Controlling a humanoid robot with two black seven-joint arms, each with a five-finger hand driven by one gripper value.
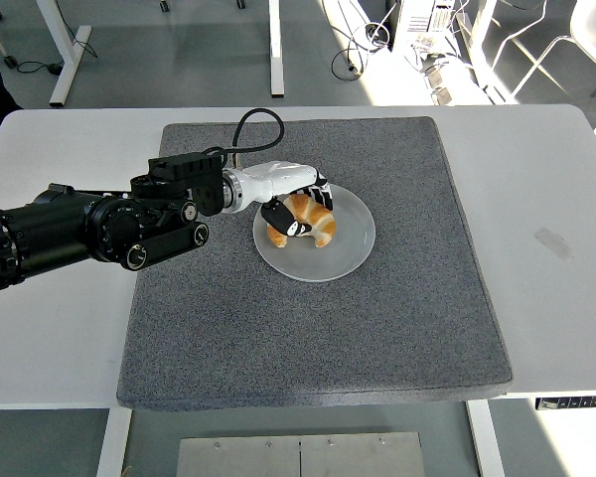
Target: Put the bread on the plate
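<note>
The left hand (296, 206) is grasping the bread (304, 220), a croissant, its fingers (288, 223) behind the pastry's back right and its thumb across the front left. The grip sits low, with the bread apparently resting on the left part of the plate (344, 250), so the hold now looks meant only to steady it until it lies flat; release seems the step in hand. The plate lies on the grey mat (308, 328), in its far half, and the mat covers the middle of the white desk (556, 219). No right hand shows.
</note>
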